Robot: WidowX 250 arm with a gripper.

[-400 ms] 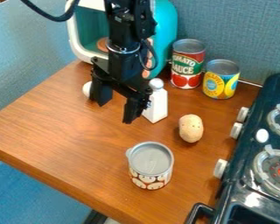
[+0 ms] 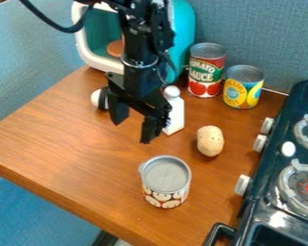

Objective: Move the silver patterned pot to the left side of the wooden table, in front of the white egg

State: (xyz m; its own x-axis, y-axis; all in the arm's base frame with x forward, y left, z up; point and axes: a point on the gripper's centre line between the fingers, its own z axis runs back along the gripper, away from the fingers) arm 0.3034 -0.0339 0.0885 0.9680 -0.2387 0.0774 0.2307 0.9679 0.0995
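Note:
The black gripper [image 2: 131, 130] hangs over the left middle of the wooden counter, its two fingers spread apart with nothing between them. Just right of it stands a white shaker bottle [image 2: 175, 113], partly covered by the gripper. A white object with a dark part [image 2: 96, 98] lies behind the gripper to the left, partly hidden. To the right, a potato [image 2: 210, 141] rests on the counter. Nearer the front stands a can with a grey top and mushroom pictures [image 2: 165, 178].
A red and green can [image 2: 206, 71] and a yellow can [image 2: 243, 87] stand at the back wall. Behind the arm is a teal and white toy oven [image 2: 182, 33]. A dark stove [image 2: 270, 185] with knobs borders the counter [image 2: 73, 144] on the right.
The gripper has moved slightly right and toward the front of the counter, and more of the white object at left shows. The cans, potato and bottle have stayed put.

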